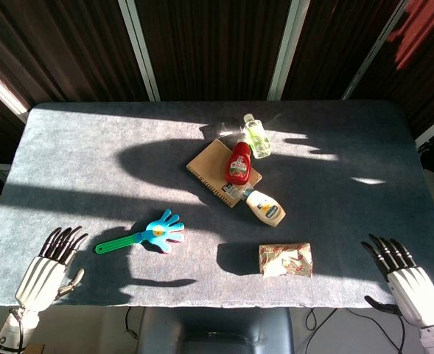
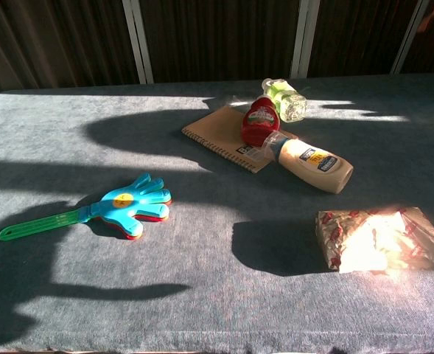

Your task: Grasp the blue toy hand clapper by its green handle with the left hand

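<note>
Waiting at the near left edge of the worktop (image 1: 69, 147), the left hand (image 1: 47, 269) is empty with fingers spread, so the approach has not begun: it must reach right to the green handle (image 1: 117, 243) of the clapper (image 1: 161, 231) lying flat nearby.

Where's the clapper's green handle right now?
In the head view, the green handle lies on the table's near left, just to the right of the left hand, pointing away from the blue palm.
</note>
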